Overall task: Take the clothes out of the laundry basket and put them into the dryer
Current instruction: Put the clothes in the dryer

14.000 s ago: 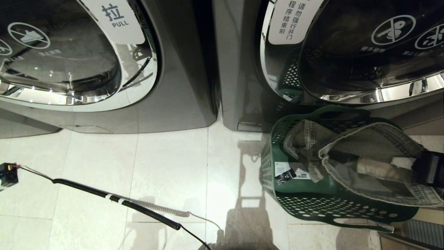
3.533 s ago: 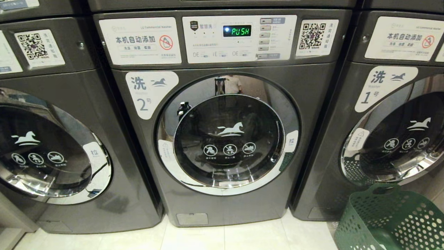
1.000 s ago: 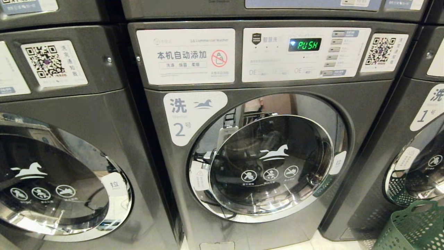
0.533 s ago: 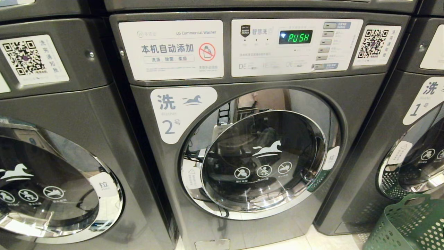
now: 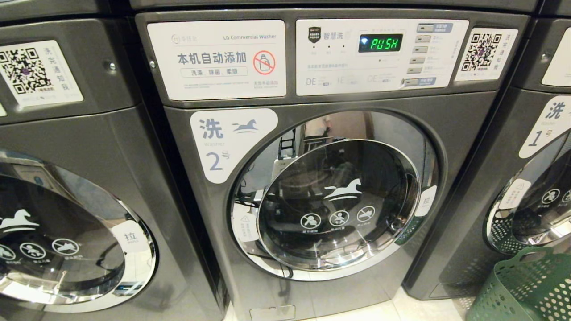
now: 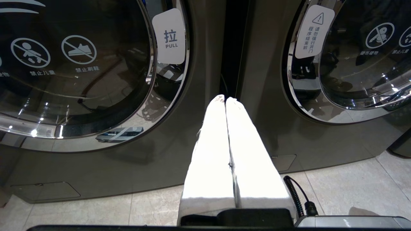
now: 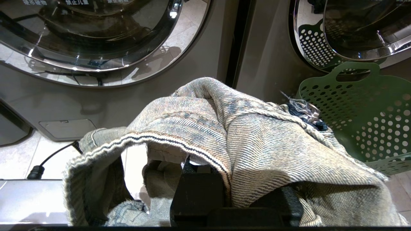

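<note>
- Jeans [image 7: 244,134], made of faded blue denim, are out of the green laundry basket [image 7: 362,115] and not yet in a machine.
- One part of the job looks done: the jeans are picked up. What is left is to open a door and push them inside.
- They hang in a heap over the right gripper [image 7: 199,166]. Cloth covers its tips, so I cannot see them, but the jaws seem pinched tight on the denim.
- Folds of the jeans fall on both sides of that gripper and down in front of it.
- In the wrist view the basket stands on the floor just past the jeans, in front of the machine marked 1, and I see no other clothes in the part that shows.
- Straight ahead is the machine marked 2 [image 5: 464,133]. Its round door [image 5: 334,196] is closed, and the little screen [image 5: 380,43] says PUSH.
- The label on it says washer, not dryer.
- The left gripper [image 6: 225,100] holds nothing. Its two white fingers [image 6: 212,147] are pressed together, and it points low at the gap between two machines.
</note>
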Robot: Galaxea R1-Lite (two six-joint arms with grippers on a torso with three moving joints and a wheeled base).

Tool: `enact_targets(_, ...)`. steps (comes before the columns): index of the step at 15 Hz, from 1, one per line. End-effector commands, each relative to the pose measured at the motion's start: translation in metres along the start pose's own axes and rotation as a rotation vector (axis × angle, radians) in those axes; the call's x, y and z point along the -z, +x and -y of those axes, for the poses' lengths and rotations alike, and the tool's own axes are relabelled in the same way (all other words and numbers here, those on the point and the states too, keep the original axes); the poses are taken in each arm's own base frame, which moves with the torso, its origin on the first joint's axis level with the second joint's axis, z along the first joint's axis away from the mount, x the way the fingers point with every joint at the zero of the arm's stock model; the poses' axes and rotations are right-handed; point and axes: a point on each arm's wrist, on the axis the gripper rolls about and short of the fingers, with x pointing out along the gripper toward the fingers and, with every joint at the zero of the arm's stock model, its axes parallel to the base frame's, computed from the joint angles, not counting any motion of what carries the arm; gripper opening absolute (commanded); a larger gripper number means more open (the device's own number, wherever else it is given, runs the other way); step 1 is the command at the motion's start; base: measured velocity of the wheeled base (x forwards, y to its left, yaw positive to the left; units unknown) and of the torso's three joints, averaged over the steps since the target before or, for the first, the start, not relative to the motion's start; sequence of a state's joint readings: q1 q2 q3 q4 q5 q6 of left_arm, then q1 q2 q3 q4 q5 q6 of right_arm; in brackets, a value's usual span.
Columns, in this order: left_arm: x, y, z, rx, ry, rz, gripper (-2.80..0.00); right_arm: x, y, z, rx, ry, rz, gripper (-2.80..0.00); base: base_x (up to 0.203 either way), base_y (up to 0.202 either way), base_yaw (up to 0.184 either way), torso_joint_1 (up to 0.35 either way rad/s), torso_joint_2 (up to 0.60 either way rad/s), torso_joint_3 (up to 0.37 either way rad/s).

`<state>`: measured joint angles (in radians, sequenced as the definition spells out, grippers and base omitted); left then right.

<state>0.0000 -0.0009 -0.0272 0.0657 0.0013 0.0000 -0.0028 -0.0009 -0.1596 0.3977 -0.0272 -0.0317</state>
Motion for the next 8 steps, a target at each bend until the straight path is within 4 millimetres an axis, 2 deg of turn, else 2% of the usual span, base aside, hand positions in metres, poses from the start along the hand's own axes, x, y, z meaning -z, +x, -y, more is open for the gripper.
enact_targets(1,-0.0001,-0.0001,0.0000,0.000,0.000,0.001,-2.80,0.0003,0.0000,0.0000,0.001,0.000,-0.002,-2.80,0.000,0.000,0.000,0.000,0.00,0.000)
enact_targets(8,-0.0001,-0.0001,0.0000,0.000,0.000,0.001,-2.80,0.0002,0.0000,-0.0001,0.002,-0.009,-0.001,-2.80,0.000,0.000,0.000,0.000,-0.01,-0.005)
